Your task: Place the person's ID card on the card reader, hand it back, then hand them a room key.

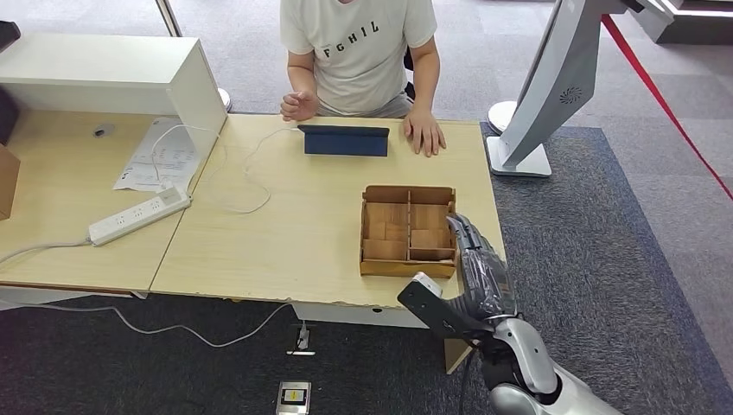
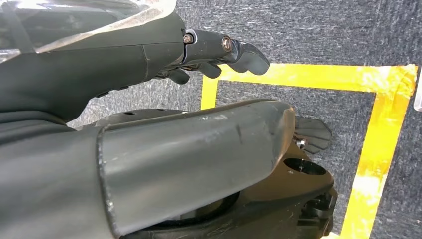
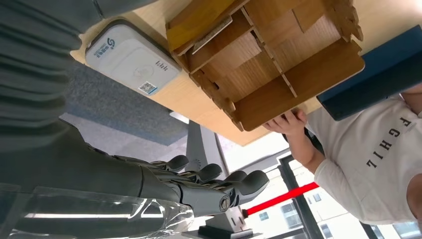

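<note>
The right hand [image 1: 474, 251] is hovering at the bench's [image 1: 285, 233] right edge, near its front right corner, just beside the wooden tray [image 1: 408, 230]; its fingers [image 3: 214, 179] are lying straight and slightly apart, holding nothing. In the right wrist view the white card reader [image 3: 132, 62] is sitting on the bench close to the tray, by the edge nearest the hand; in the head view the hand is covering that spot. The tray is divided into compartments, and a thin flat piece is standing in one of them, though I cannot tell whether it is a key card. A blue folder [image 1: 345, 140] is lying at the far edge of the bench, where a person [image 1: 359, 52] in a white shirt is sitting with one hand flat on the bench beside it and the other raised in a loose fist. I cannot make out an ID card anywhere. The left hand [image 2: 219, 52] is hanging over grey carpet marked with yellow tape [image 2: 383, 129], its fingers extended with nothing in them. A white power strip [image 1: 138, 215] is lying toward the left end of the bench.
</note>
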Controlling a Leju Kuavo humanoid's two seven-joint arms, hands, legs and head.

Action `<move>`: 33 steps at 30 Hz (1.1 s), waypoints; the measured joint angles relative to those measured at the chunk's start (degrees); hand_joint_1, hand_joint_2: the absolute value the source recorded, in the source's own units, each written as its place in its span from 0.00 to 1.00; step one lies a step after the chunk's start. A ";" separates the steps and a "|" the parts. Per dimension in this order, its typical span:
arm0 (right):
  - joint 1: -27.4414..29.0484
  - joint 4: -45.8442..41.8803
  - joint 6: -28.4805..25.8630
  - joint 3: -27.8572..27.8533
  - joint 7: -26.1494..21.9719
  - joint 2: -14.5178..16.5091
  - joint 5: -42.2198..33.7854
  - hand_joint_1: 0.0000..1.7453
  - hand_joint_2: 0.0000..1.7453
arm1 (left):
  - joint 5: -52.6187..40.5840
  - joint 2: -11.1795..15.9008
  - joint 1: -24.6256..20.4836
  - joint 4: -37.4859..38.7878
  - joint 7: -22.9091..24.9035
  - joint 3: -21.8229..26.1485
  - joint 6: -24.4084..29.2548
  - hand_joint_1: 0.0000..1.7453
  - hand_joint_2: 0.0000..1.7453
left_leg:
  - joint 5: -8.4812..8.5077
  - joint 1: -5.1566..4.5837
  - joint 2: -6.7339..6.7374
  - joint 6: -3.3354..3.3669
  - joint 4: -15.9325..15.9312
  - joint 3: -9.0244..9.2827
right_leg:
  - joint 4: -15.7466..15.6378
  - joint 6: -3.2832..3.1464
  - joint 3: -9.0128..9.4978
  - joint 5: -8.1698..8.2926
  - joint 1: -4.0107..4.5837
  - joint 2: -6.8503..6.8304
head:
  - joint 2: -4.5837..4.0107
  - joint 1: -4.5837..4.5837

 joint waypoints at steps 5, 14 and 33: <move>-0.62 0.21 1.88 1.55 0.75 0.00 1.25 0.00 1.00 | -0.01 -0.11 0.00 -0.02 -0.04 0.00 0.00 0.00 0.00 | 0.00 0.00 0.00 0.00 0.00 0.00 | 0.00 0.00 0.00 0.00 0.00 0.00 | -0.01 -0.01; -1.92 1.83 5.10 3.81 2.70 1.27 5.00 0.00 1.00 | -0.01 -0.13 -0.02 -0.02 1.28 -0.02 0.12 0.00 0.00 | 0.00 0.00 -0.01 0.00 0.00 -0.01 | 0.01 0.00 0.00 0.00 0.01 0.00 | 0.00 -0.01; -6.61 15.00 6.52 7.12 -1.85 8.39 0.57 0.00 1.00 | -0.16 -0.13 -0.09 -0.02 3.63 -0.34 0.56 0.00 0.00 | 0.01 0.00 -0.02 0.00 -0.01 -0.01 | 0.01 0.00 0.00 0.00 0.00 0.00 | -0.01 0.00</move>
